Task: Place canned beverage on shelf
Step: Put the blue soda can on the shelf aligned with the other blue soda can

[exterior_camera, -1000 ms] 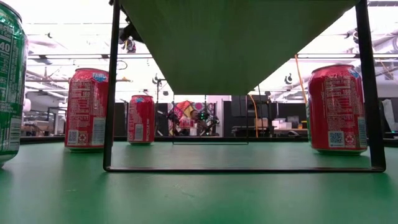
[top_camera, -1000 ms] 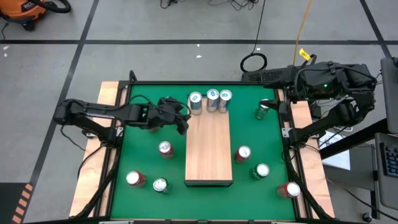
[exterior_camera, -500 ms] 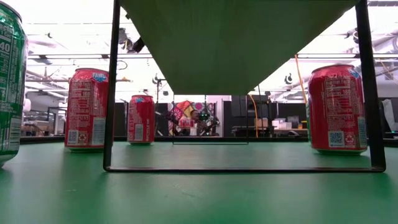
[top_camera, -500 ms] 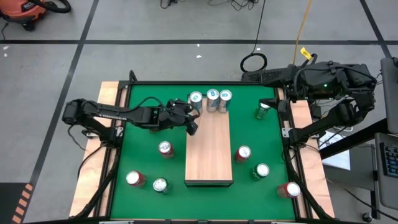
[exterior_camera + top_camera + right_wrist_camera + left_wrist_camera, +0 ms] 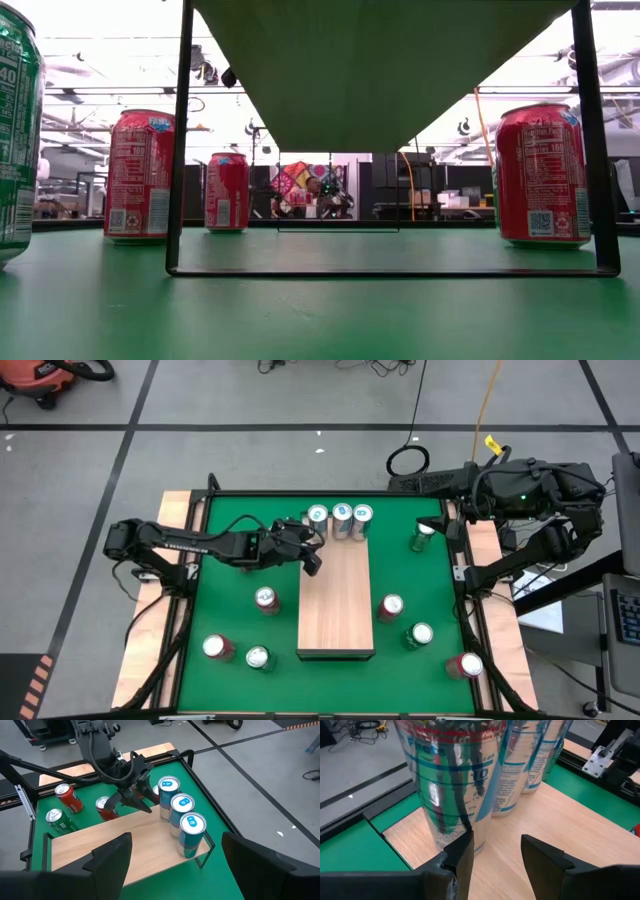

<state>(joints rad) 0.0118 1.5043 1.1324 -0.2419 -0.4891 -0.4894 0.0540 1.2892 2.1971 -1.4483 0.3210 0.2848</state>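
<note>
At upper centre of the high view, 3 blue-and-silver cans (image 5: 340, 521) stand in a row on the far end of the shelf (image 5: 336, 600). Left end effector (image 5: 313, 558) sits just beside the leftmost can, fingers spread w/ nothing between them. Right end effector (image 5: 175, 865) waits at the desk's (image 5: 230, 600) upper right, spread and empty.

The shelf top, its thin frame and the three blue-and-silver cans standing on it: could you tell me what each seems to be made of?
The shelf top looks like pale wood with a matte finish, its grain lines visible. Its frame appears to be thin black metal rod, judging by its slimness. The three cans seem to be thin metal, probably aluminium, glossy: their silver lids and sides reflect light.
</note>
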